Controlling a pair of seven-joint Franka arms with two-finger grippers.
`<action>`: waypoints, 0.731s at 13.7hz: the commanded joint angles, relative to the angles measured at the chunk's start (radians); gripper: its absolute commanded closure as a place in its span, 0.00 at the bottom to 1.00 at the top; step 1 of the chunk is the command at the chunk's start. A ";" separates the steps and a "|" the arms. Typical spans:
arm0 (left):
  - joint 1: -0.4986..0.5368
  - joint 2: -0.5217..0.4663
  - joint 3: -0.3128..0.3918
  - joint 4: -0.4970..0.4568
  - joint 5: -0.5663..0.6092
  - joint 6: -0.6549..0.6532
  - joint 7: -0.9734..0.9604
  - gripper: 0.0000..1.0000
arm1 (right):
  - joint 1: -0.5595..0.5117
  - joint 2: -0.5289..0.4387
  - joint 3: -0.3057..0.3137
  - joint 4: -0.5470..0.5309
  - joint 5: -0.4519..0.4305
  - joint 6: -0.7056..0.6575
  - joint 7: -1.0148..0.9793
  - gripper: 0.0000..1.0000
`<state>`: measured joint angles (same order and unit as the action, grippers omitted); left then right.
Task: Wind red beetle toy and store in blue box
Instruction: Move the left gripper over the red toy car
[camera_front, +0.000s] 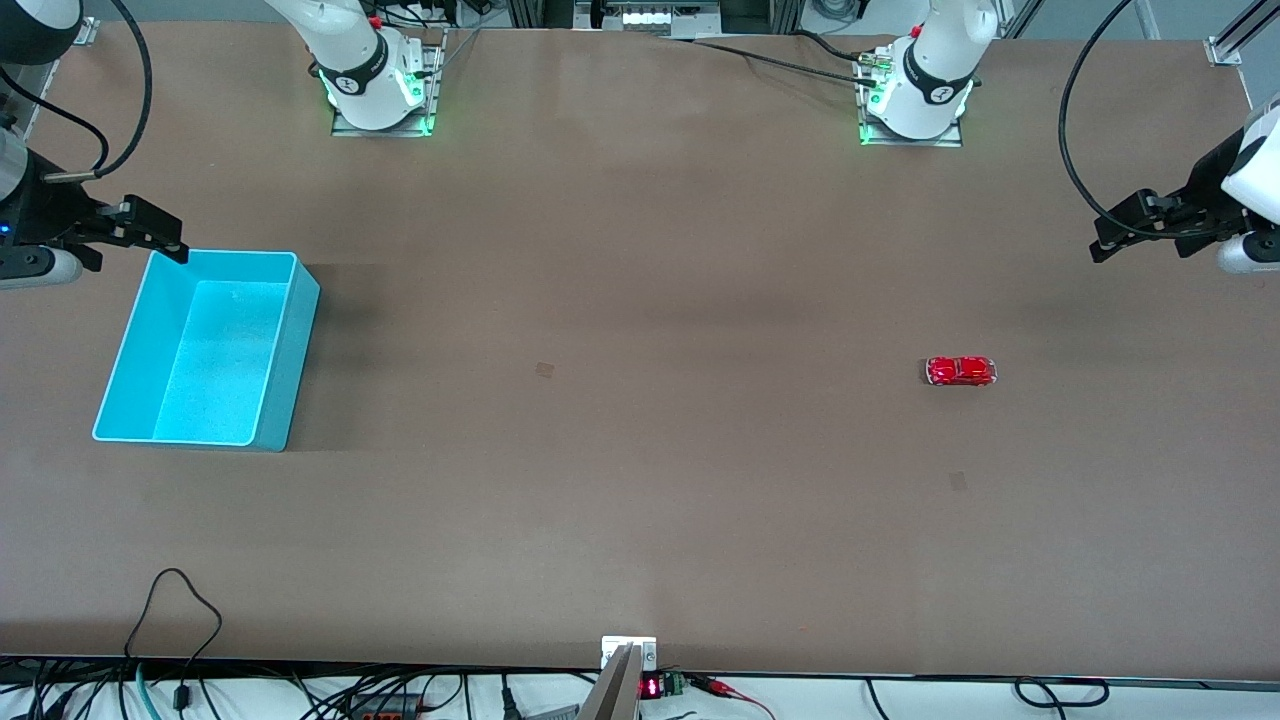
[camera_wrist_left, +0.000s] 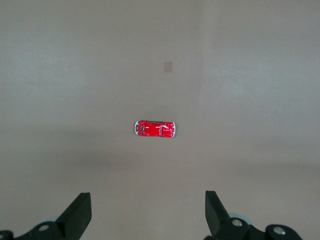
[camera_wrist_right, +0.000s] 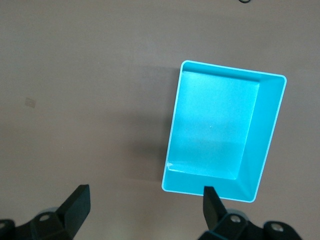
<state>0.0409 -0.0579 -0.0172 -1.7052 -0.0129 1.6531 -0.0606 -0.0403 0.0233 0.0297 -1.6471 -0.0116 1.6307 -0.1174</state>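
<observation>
The right gripper (camera_front: 150, 233) hangs in the air over the edge of the blue box (camera_front: 275, 355) at the right arm's end of the brown table (camera_front: 640, 500), its two black fingers (camera_wrist_right: 77, 205) spread wide apart and gripping nothing. In the right wrist view the open-topped box (camera_wrist_right: 267, 130) lies below that gripper, with one finger over the box's rim and nothing inside it. Well apart from the box, toward the left arm's end of the table, the red beetle toy (camera_front: 960, 371) sits on its wheels on the bare tabletop. The left gripper (camera_front: 1135, 228) hovers near that end of the table, its fingers (camera_wrist_left: 80, 215) likewise held apart and empty; the toy (camera_wrist_left: 155, 128) shows between and ahead of them, untouched.
</observation>
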 joint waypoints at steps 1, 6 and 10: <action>0.004 0.003 -0.003 0.019 -0.010 -0.021 0.022 0.00 | -0.010 -0.003 0.006 0.003 0.013 -0.011 0.009 0.00; 0.005 0.085 -0.003 0.029 -0.018 -0.025 0.019 0.00 | -0.018 -0.003 0.006 0.003 0.013 -0.011 0.009 0.00; -0.003 0.192 -0.001 0.032 -0.007 -0.022 0.022 0.00 | -0.018 0.003 0.006 0.004 0.012 -0.009 0.005 0.00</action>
<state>0.0401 0.0660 -0.0173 -1.7054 -0.0129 1.6448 -0.0587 -0.0488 0.0257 0.0294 -1.6470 -0.0116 1.6301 -0.1169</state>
